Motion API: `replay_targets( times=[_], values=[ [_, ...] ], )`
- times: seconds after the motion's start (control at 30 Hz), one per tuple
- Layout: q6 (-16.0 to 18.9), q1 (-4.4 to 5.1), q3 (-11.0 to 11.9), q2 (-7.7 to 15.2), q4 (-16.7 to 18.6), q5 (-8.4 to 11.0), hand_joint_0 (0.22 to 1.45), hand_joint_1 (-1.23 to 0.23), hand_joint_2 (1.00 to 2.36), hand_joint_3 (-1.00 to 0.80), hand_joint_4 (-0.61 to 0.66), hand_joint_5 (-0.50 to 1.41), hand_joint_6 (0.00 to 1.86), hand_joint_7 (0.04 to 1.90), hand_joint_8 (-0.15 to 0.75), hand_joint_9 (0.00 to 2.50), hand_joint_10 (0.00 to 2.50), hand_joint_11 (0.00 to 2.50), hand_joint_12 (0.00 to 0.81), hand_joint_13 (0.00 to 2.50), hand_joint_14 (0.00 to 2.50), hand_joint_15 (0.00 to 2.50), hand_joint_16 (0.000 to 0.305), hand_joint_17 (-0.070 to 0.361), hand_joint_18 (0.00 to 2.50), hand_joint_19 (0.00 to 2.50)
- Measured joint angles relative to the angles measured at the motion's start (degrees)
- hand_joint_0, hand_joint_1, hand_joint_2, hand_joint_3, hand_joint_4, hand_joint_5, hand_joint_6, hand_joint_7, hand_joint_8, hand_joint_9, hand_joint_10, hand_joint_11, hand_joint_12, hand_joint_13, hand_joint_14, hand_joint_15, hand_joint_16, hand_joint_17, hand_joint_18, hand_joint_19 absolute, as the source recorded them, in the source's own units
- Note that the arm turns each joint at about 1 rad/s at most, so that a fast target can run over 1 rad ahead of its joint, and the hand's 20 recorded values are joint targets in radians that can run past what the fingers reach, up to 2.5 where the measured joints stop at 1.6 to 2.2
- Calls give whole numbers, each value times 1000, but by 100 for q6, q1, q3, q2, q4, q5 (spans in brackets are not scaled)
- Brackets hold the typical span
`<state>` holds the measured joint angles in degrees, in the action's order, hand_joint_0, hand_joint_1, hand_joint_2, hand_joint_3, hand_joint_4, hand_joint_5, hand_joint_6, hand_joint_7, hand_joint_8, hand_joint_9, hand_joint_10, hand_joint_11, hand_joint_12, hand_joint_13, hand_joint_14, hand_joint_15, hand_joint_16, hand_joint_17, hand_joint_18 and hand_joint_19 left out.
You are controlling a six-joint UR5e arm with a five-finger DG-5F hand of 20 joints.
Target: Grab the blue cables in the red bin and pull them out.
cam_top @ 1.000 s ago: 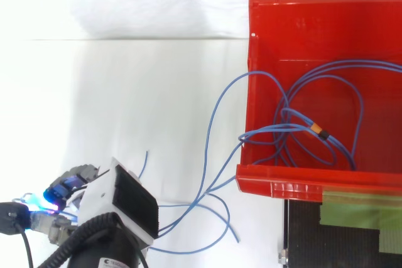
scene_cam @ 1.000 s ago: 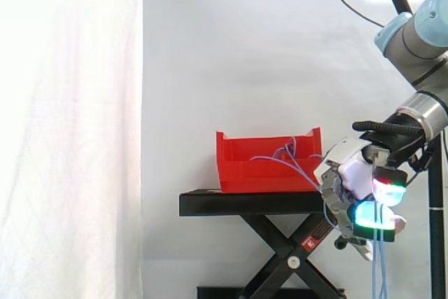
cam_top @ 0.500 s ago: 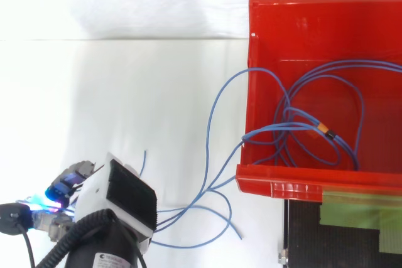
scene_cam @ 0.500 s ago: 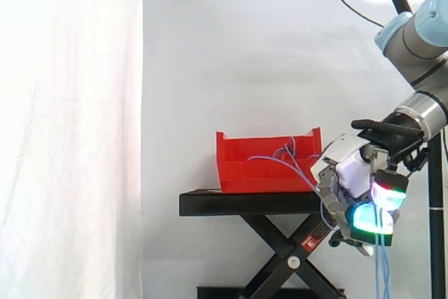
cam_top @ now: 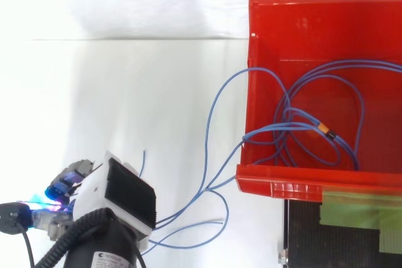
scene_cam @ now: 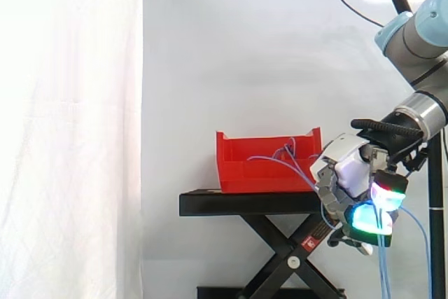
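The red bin (scene_cam: pixel 266 169) stands on a black stand (scene_cam: pixel 245 203). Inside it, seen from above, thin blue cables (cam_top: pixel 295 127) lie coiled, with a small orange tag on one. Several strands run over the bin's left wall (cam_top: pixel 246 123) and sag down toward my hand (cam_top: pixel 88 189) at the lower left. From the side, my hand (scene_cam: pixel 350 176) hangs just right of the stand and below the bin's rim. Its fingers are curled on the blue cables, the fingertips (scene_cam: pixel 371 218) glow green and cyan, and loose ends (scene_cam: pixel 383 271) dangle beneath it.
The bin's stand is a black scissor lift with crossed legs (scene_cam: pixel 287 257). A strip of green tape (cam_top: pixel 358 208) lies on its top beside the bin. A dark pole (scene_cam: pixel 437 208) stands close behind my hand. A white curtain backs the scene.
My hand has shifted slightly away from the bin. The loose cable ends have swung: a loop now bows out beside the hand in the side view, and the lower loop has tightened in the top view.
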<state>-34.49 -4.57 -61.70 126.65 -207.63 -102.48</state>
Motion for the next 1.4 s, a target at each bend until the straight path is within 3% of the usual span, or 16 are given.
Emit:
replay_targets(
  times=[0.1, 0.23, 1.4],
  values=[
    [0, 7, 0, 0, 1, 0, 899, -784, 1000, -1000, -71, 848, 881, 688, 137, 1412, 459, 1872, 255, 1507, 4, 1745, 39, 89, 853, 631],
    [0, 15, 0, 0, 3, 0, 897, -784, 1000, -1000, -68, 847, 883, 686, 132, 1410, 570, 1842, 248, 1509, 3, 1765, 40, 89, 854, 634],
    [-2, 51, 0, -2, 11, 0, 798, -849, 1000, -1000, -51, 683, 952, 592, 155, 1295, 539, 1784, 269, 1461, 4, 1691, 43, 97, 819, 654]
  ],
)
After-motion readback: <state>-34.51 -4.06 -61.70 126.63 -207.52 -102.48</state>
